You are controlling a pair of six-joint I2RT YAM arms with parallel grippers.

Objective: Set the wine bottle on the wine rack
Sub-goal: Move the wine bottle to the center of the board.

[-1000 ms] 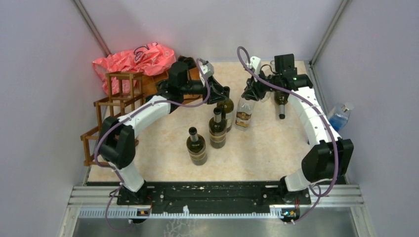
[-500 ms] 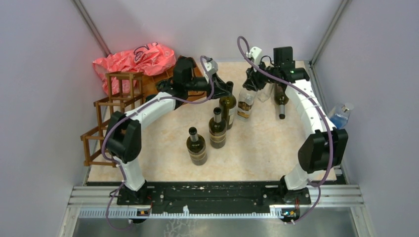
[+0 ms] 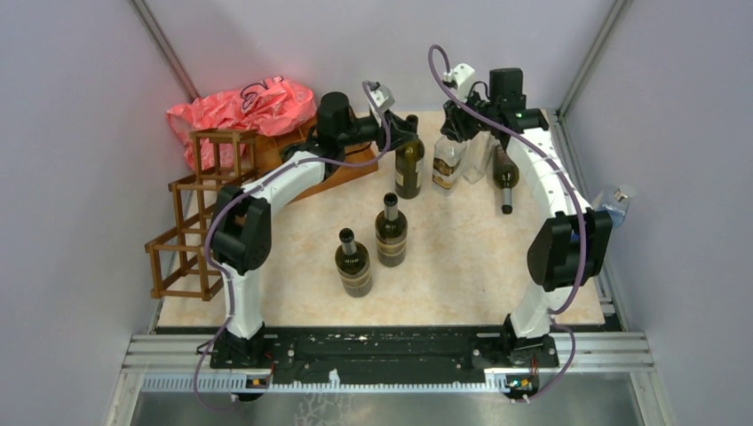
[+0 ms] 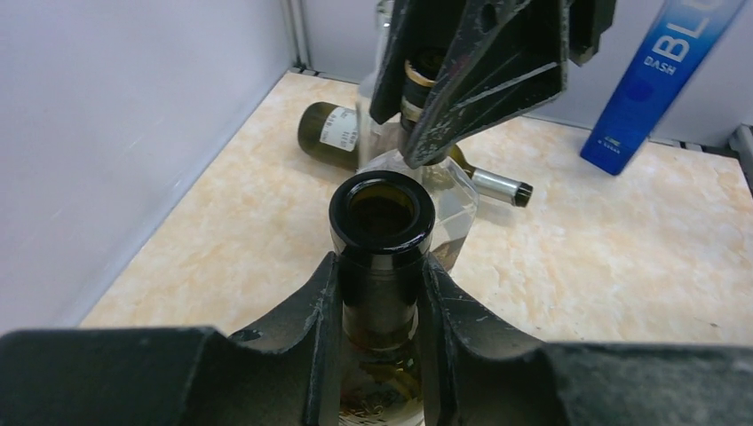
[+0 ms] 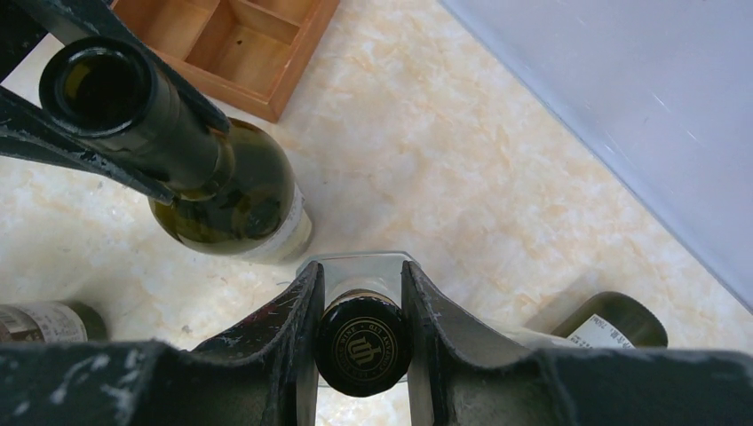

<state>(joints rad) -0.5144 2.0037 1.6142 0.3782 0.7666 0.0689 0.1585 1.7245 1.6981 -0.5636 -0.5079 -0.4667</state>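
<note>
Slats of dark brown wood make up the wine rack (image 3: 200, 213), an open frame of thin rungs and square cells that climbs in three steps toward the back and stands along the left edge of the table (image 3: 462, 275), close to the left wall. The wine bottle (image 4: 382, 257) is dark green glass with a pale label low on its body and an open, uncorked mouth. It stands upright at the far middle of the table, well apart from the rack, with the corner of an orange-brown compartmented tray (image 5: 235, 44) near its base. Just beside it on the right stands a clear bottle (image 3: 447, 166) with a black cap bearing a gold emblem, also upright. The left gripper (image 4: 380, 293) has its two dark fingers drawn in tight on the neck of the wine bottle, just under the lip, one finger pressing each side. The right gripper (image 5: 362, 319) is likewise nearly closed, its scuffed fingers clamped on the neck of the clear bottle, just below the cap.
</note>
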